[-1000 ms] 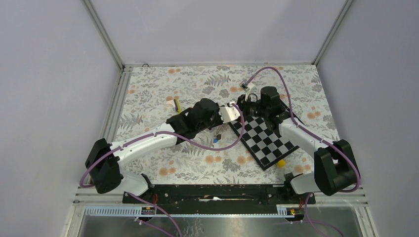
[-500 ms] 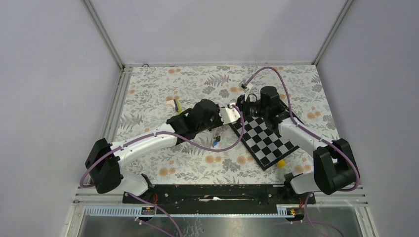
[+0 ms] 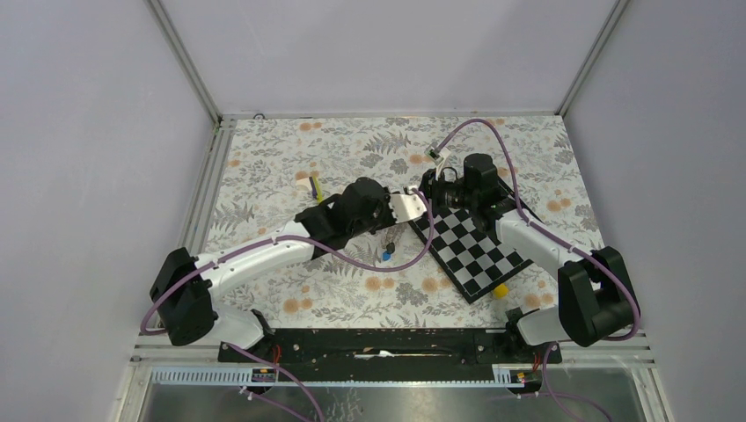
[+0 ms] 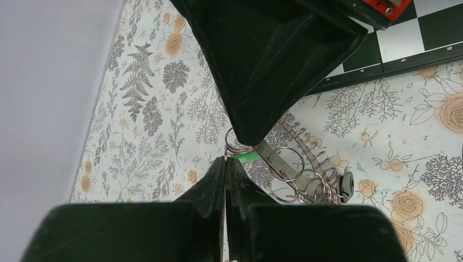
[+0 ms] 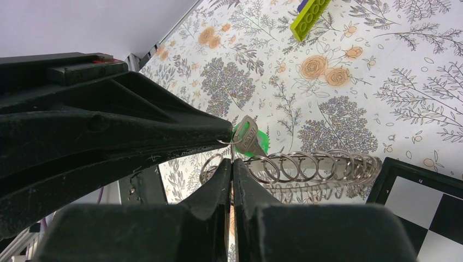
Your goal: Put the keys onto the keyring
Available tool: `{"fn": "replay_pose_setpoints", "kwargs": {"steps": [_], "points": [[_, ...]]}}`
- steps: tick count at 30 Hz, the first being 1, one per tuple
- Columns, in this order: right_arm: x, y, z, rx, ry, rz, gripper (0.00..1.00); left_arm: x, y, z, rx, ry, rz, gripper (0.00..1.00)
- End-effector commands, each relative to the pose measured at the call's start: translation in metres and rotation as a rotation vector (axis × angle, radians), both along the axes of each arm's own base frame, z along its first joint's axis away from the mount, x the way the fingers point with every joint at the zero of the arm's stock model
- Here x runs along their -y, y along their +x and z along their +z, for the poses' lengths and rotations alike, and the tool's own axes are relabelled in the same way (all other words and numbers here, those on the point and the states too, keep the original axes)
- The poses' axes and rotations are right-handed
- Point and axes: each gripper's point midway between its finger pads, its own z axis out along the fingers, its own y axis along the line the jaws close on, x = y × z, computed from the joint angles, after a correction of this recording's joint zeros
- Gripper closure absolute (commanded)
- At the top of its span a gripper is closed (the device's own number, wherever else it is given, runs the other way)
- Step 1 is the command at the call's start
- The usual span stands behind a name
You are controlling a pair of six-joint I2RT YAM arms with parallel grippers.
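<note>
Both pairs of fingers are clenched: left gripper (image 4: 225,160) & right gripper (image 5: 232,162) each look to pinch the end loop of the keyring (image 5: 306,166). It's held off the surface, at 10 o'clock of the checkerboard (image 3: 479,251). Green key (image 5: 262,143) sits at that loop. Prob. stiff, springy, slick wire and a v. light key. Hold the key by its plastic head.

L arm (image 3: 264,251) & R arm (image 3: 528,237) both extended inward, tips nearly touching, jaws on each pinched tight.
</note>
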Motion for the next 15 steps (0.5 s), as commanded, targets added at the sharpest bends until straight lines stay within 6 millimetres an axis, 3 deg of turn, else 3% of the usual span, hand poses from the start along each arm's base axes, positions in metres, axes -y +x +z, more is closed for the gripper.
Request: {"fn": "replay_pose_setpoints", "kwargs": {"steps": [1,15], "points": [[-0.0049,0.0021,0.0252,0.103,0.042,0.028,1.0,0.0045,-0.0033,0.0188,0.037,-0.055,-0.029,1.0],[-0.0047,0.0028,0.0238,0.11,0.037,0.029,1.0,0.0033,-0.0007,0.0235,0.048,-0.061,-0.012,1.0]]}}
